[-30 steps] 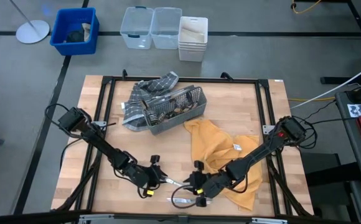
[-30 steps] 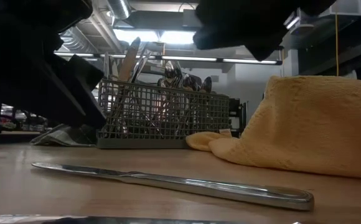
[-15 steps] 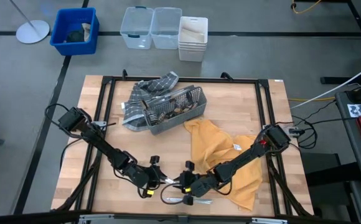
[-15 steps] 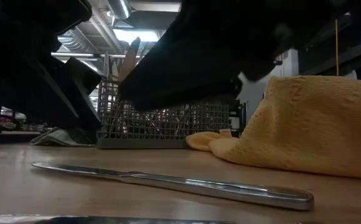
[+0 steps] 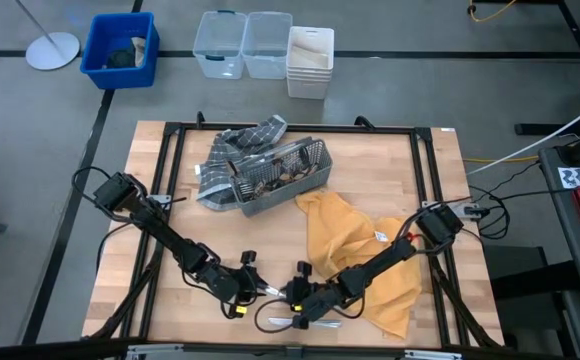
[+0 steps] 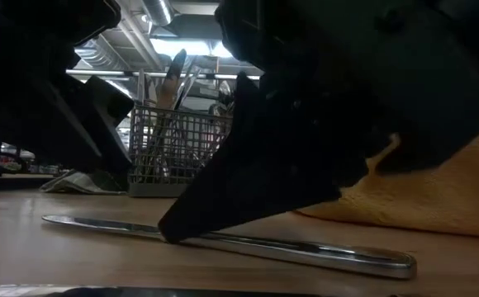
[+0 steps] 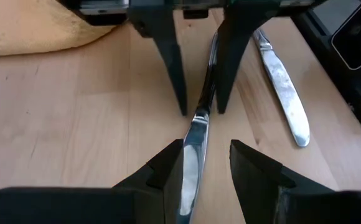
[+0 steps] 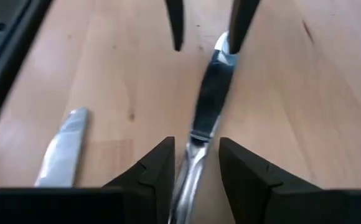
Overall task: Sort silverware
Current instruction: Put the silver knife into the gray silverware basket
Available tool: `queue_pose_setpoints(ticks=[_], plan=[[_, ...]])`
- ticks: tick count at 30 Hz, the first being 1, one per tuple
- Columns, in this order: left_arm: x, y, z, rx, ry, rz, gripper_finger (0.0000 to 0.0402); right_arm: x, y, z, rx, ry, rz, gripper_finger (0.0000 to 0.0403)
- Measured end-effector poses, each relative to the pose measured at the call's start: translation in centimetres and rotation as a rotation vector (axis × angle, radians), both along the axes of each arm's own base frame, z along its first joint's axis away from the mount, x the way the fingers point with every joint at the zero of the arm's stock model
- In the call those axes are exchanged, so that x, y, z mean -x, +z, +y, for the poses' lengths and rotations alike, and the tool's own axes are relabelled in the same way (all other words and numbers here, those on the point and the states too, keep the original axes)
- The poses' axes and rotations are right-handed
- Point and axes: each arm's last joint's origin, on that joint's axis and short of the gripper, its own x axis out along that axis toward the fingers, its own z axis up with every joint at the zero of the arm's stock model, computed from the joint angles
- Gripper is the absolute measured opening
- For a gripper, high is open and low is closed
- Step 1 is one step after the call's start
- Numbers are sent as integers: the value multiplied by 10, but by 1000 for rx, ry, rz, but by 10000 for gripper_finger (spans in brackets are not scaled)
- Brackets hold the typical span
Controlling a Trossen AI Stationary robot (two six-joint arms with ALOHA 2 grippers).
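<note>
- Left gripper (image 5: pixel 262 289): low over the table's front edge, fingers (image 7: pixel 168 163) parted.
- Right gripper (image 5: pixel 288 295): facing it closely, fingers (image 8: pixel 157 165) parted, tips down.

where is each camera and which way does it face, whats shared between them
High: overhead, looking down on the table; both arms, caddy, yellow cloth.
Low: table height, looking across at a knife; a dark arm fills most of it.
Left wrist: on the left arm, past its open pincer, facing the right pincer's fingers.
Right wrist: past the open right pincer, facing back.
Shared: both wrist views show the same knife between both pincers.
</note>
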Motion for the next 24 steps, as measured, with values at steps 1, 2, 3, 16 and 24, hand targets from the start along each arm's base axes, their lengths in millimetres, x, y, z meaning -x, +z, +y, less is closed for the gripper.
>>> queue_pose_setpoints(ticks=[1,2,3,16,24], plan=[[0,0,0,1,0,-1,119,0,-1,0,8,-8,-1,127],[0,0,0,0,0,0,119,0,-2,-1,14,-14,0,127],[0,0,0,1,0,0,119,0,-3,-1,22,-21,2,127],[0,0,0,1,0,0,119,-6,-14,-15,69,-90,28,127],[0,0,0,1,0,0,119,-15,-17,-35,-40,-121,89,118]])
